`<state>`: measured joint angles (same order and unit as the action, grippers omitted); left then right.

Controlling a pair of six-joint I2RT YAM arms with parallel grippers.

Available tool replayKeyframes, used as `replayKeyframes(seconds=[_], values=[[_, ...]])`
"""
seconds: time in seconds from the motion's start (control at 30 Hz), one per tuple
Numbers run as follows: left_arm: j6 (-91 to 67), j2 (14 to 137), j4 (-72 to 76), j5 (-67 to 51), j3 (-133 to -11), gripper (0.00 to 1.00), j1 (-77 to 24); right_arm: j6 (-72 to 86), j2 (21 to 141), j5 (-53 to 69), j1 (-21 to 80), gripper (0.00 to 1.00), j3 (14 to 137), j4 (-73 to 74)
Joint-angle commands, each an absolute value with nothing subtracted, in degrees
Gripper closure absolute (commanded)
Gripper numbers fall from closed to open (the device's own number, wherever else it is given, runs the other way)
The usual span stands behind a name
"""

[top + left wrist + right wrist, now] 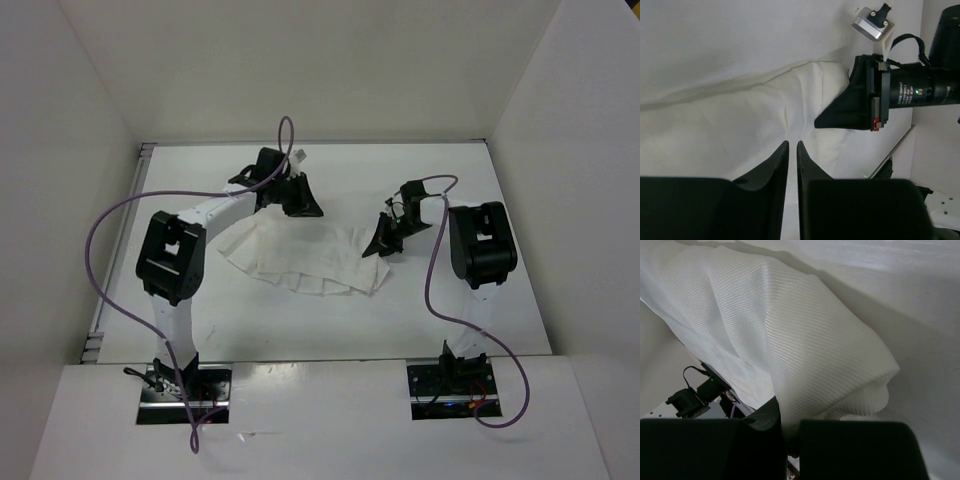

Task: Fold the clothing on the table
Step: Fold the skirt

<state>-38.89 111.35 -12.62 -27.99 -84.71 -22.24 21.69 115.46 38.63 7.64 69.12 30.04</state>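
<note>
Nearest the overhead camera, the two arm bases [185, 385] sit bolted at the near edge; beyond them spreads the table [480, 300], glossy white and walled on three sides. The clothing [310, 260] lies about mid-table between the arms, a thin white piece, rumpled, its long axis running left to right, so each arm has its own end.

The left gripper [305, 212] is raised over the middle of the far edge of the fabric; in its wrist view the jaws stand at a narrow slit with creases in the cloth running toward the tips. Whether they have a bite of it I cannot tell.

The right gripper [380, 246] is at the far-right end. Its wrist view shows a thick fold of cloth drawn down between the closed fingers [765, 422], so I judge that corner gripped.

From both sets of jaws the bulk of the garment lies toward the robot, on the near side; the right gripper is at its right end, the left one over the middle of its far edge. A fold would likely bring that far edge toward the near one, both arms moving together; the left grip wants confirming first, or one corner may slip.
</note>
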Motion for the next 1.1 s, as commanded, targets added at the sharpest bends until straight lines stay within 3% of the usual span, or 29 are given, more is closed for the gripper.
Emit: replayKeyframes(seconds=[0.0,0.47,0.67,0.9,0.97,1.0,1.07], values=[[-37.0,117.0,-15.0,-28.3,-89.2,0.83,-23.8,21.0,114.3,34.5,7.3,1.0,69.7,30.0],[-37.6,126.4,-26.6,-13.2,-93.1,0.9,-27.8,20.5,110.1,35.1,7.3,1.0,71.3,31.7],[-37.6,130.9,-25.3,-15.5,-93.5,0.91,-28.9,21.8,100.2,34.6,12.9,1.0,77.4,36.3],[-38.2,132.0,-23.7,-18.8,-97.6,0.92,-32.3,23.6,98.4,40.2,17.3,1.0,81.6,37.4],[-38.2,130.1,-24.7,-16.4,-98.2,0.87,-32.3,23.6,97.8,38.7,17.3,1.0,83.0,38.4],[-38.2,127.2,-25.8,-14.9,-97.7,0.74,-31.0,23.1,97.8,37.9,17.3,1.0,83.7,40.1],[-38.2,123.9,-26.5,-12.4,-96.6,0.61,-29.3,21.8,97.8,37.3,17.3,1.0,85.9,41.9]])
